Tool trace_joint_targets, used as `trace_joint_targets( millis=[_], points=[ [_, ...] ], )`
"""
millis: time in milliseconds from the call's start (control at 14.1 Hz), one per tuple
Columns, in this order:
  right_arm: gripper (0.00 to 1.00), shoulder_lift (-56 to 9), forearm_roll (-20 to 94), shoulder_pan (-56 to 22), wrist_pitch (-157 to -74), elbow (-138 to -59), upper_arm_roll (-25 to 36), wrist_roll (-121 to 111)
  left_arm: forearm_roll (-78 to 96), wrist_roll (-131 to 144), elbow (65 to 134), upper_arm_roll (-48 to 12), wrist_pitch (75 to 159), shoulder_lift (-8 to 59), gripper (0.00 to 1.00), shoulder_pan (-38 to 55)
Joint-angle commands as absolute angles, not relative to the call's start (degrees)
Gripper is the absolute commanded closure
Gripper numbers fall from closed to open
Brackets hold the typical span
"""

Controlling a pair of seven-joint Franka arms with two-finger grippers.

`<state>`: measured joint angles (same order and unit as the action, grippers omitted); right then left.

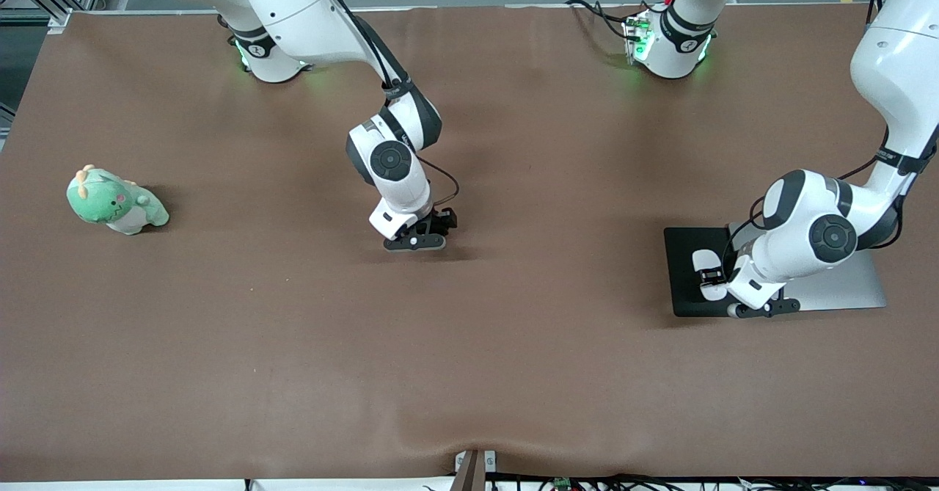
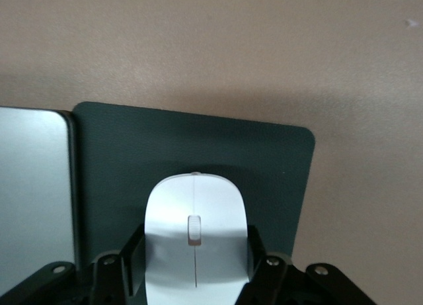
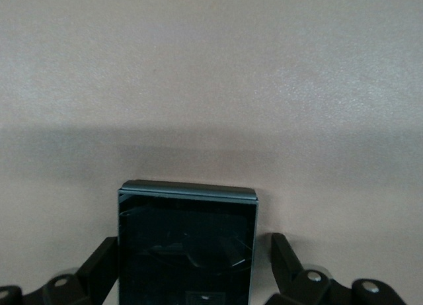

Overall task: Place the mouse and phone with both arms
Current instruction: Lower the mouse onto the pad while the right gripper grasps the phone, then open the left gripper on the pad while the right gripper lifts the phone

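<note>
The white mouse [image 1: 706,262] is held just above the black mouse pad [image 1: 682,245] toward the left arm's end of the table. My left gripper [image 1: 710,279] holds it, fingers against both sides of the mouse [image 2: 196,212]; in the left wrist view the gripper [image 2: 196,265] straddles it over the pad [image 2: 198,136]. My right gripper [image 1: 417,244] is low over the table's middle. In the right wrist view the black phone [image 3: 187,239] lies flat between its open fingers, with a gap at one side; the gripper [image 3: 188,268] is around it. The phone is hidden in the front view.
A flat silver slab [image 1: 843,293] lies beside the mouse pad, partly under the left arm, and shows in the left wrist view [image 2: 33,186]. A green plush toy [image 1: 116,201] sits toward the right arm's end of the brown table [image 1: 293,344].
</note>
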<state>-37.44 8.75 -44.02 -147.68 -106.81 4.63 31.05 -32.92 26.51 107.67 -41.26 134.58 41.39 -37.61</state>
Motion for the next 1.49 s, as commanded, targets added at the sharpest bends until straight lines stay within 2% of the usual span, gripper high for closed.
trace_joint_targets(
  millis=[0, 71, 142, 213, 284, 356, 427, 640, 782, 1067, 1422],
  points=[
    [0.00, -37.44, 7.65, -45.09, -149.93, -107.31, 5.27, 34.10, -36.03, 26.63, 110.91, -41.31, 137.37, 40.61, 0.82, -38.76],
    [0.00, -37.79, 7.65, -45.26, -150.72, -107.40, 5.27, 34.10, -36.38, 26.80, 111.53, -41.22, 137.46, 40.52, 0.73, -38.76],
    [0.00, -37.97, 7.65, -45.61, -150.82, -107.40, 5.27, 34.01, -36.73, 26.81, 111.97, -41.22, 137.90, 40.52, 0.53, -38.76],
    [0.00, -37.88, 7.56, -45.70, -150.82, -107.40, 5.36, 33.93, -37.87, 26.81, 112.06, -41.22, 137.99, 40.52, 0.27, -38.85],
    [0.04, -37.88, 7.04, -45.70, -150.73, -107.40, 5.36, 33.75, -38.66, 26.81, 112.15, -41.22, 137.99, 40.52, 0.00, -38.76],
    [0.57, -37.71, 6.25, -45.70, -150.65, -107.40, 5.36, 34.19, -38.67, 26.89, 112.15, -41.22, 137.99, 40.34, 0.00, -38.76],
    [0.98, -37.62, 6.15, -46.23, -150.47, -107.40, 5.36, 37.15, -38.67, 26.98, 112.15, -41.31, 137.90, 40.34, 0.00, -38.76],
    [1.00, -36.40, 5.54, -48.34, -148.55, -107.23, 7.64, 42.36, -38.67, 27.16, 111.71, -41.48, 137.81, 39.64, 0.00, -38.76],
    [1.00, -31.49, 5.54, -47.73, -142.50, -107.05, 9.13, 41.84, -38.67, 26.98, 111.88, -41.57, 137.38, 36.40, 0.00, -38.76],
    [1.00, -21.12, 5.62, -46.41, -126.78, -106.18, 16.16, 34.13, -37.71, 27.86, 112.85, -44.82, 137.20, 29.90, 0.00, -39.11],
    [1.00, -11.00, 5.80, -33.96, -113.83, -106.00, 17.31, 19.98, -33.41, 29.27, 111.71, -52.54, 130.96, 26.11, 0.00, -42.18]
  ],
)
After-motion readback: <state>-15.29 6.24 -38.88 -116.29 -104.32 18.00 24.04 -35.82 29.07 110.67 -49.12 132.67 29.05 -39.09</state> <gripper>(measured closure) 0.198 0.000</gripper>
